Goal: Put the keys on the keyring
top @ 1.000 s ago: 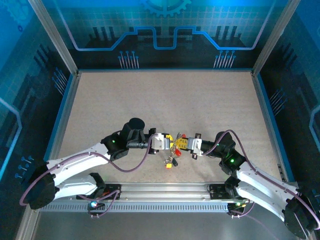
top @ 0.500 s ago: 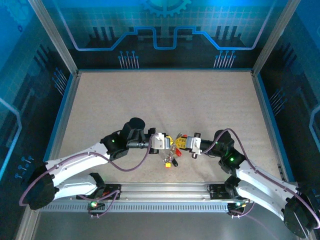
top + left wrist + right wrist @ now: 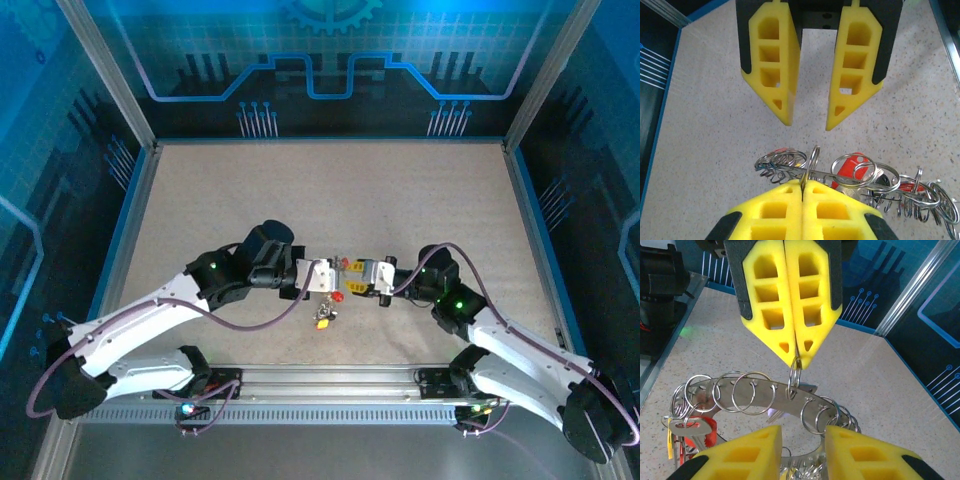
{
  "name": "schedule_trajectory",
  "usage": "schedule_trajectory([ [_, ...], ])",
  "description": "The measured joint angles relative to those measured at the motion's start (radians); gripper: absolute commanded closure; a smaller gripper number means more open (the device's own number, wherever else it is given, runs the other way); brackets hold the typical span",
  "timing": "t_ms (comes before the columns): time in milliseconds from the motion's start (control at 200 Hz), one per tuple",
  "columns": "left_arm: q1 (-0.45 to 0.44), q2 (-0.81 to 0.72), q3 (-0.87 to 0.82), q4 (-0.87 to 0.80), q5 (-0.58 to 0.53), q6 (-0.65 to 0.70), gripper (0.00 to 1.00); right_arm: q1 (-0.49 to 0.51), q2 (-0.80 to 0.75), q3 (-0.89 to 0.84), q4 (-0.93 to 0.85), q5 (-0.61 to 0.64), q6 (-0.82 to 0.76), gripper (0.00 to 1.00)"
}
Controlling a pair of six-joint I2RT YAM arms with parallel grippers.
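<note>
The left fingers [image 3: 780, 207] are pressing fully together, and their yellow tips are pinching a small split ring [image 3: 813, 159]. That ring is looping through the keyring [image 3: 771, 388], a flat grey metal band dotted with holes and crowded with other wire loops. The keyring is hanging from it between the two arms, over the near middle of the speckled tabletop [image 3: 330, 190]. The right fingers [image 3: 747, 455] are standing partly open with a clear gap between them and are holding nothing. They are facing the left fingers tip to tip, and the band and its loops are sitting just beyond their tips. The keys [image 3: 699, 429] are dangling in a bunch from loops at one end of the band, with a red plastic head and a plain metal blade showing among them. In the top view the bunch is hanging just under the meeting point of the two arms, red and yellow heads showing.
</note>
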Motion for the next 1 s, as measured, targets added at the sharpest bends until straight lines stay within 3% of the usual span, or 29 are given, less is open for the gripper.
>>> schedule_trajectory([
  [320, -0.012, 0.05, 0.036, -0.08, -0.031, -0.006, 1.0, 0.034, 0.051, 0.003, 0.028, -0.003, 0.032, 0.72],
  [535, -0.015, 0.051, 0.037, -0.08, -0.031, -0.032, 1.0, 0.055, 0.083, 0.009, 0.068, -0.003, 0.063, 0.78],
  [1001, -0.015, 0.051, 0.037, -0.047, -0.031, -0.082, 1.0, 0.077, 0.12, 0.01, 0.102, 0.017, 0.125, 0.79],
])
